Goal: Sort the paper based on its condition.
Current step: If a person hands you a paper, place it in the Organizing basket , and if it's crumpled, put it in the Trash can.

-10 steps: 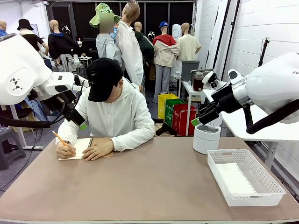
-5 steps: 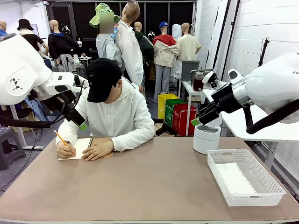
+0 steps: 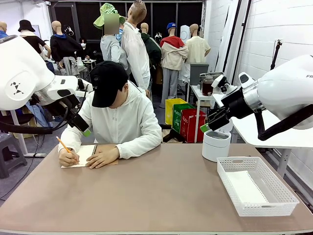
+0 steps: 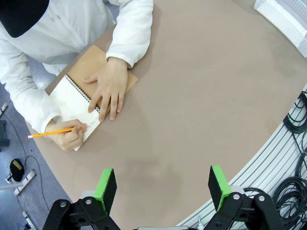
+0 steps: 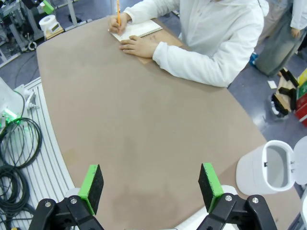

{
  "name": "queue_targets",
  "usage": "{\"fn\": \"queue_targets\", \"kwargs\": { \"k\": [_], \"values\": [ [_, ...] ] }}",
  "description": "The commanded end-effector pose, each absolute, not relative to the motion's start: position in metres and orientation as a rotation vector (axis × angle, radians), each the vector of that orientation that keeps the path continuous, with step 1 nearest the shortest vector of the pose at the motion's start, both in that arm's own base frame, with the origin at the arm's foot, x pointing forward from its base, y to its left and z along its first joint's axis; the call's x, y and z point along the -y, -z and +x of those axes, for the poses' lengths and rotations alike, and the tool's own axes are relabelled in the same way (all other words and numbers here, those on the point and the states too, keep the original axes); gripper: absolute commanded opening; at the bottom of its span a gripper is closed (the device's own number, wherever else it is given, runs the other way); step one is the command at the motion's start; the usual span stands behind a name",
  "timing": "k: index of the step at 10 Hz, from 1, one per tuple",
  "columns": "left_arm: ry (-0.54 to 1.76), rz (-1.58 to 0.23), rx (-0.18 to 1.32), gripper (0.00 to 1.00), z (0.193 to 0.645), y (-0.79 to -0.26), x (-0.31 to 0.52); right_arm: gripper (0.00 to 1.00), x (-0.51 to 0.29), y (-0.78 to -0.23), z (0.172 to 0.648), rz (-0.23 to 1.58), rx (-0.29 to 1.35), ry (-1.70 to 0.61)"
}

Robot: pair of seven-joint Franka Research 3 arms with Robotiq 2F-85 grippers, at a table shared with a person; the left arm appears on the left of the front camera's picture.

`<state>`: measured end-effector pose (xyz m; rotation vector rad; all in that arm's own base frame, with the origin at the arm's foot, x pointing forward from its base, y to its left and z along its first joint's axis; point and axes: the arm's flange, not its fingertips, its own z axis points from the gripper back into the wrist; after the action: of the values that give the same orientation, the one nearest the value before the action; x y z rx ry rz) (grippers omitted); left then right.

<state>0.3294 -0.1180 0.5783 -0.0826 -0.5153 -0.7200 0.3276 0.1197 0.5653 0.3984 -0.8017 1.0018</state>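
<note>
A person at the far left of the table writes with an orange pencil (image 3: 63,145) on the open white page of a spiral notebook (image 3: 90,152) (image 4: 72,98) (image 5: 139,29), the other hand flat on it. A flat white patch on the floor of the white basket (image 3: 257,208) may be a sheet of paper; I cannot tell. My left gripper (image 3: 84,128) (image 4: 163,189) hangs open and bare, high above the table's left end beside the person's shoulder. My right gripper (image 3: 208,125) (image 5: 151,189) hangs open and bare above the white bin.
A round white bin (image 3: 215,145) (image 5: 268,167) with its lid up stands at the far right, with the basket (image 4: 288,17) just in front of it. The brown table (image 3: 156,196) is bare across its middle and front. Cables lie beyond the table's edge (image 4: 297,177).
Only the person's pencil hand has shifted slightly while writing. Both arms hold still.
</note>
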Motion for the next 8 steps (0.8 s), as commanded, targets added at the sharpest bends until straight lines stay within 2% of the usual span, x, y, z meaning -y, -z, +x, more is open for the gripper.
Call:
{"fn": "queue_targets", "kwargs": {
  "k": [1, 8],
  "values": [
    [0.730, -0.100, 0.515, 1.00, 0.3294, -0.5787, 0.1174, 1.00, -0.1197, -0.5653, 0.3271, 0.413, 0.801, -1.007],
    [0.730, -0.100, 0.515, 1.00, 0.3294, -0.5787, 0.1174, 1.00, -0.1197, -0.5653, 0.3271, 0.413, 0.801, -1.007]
  ]
}}
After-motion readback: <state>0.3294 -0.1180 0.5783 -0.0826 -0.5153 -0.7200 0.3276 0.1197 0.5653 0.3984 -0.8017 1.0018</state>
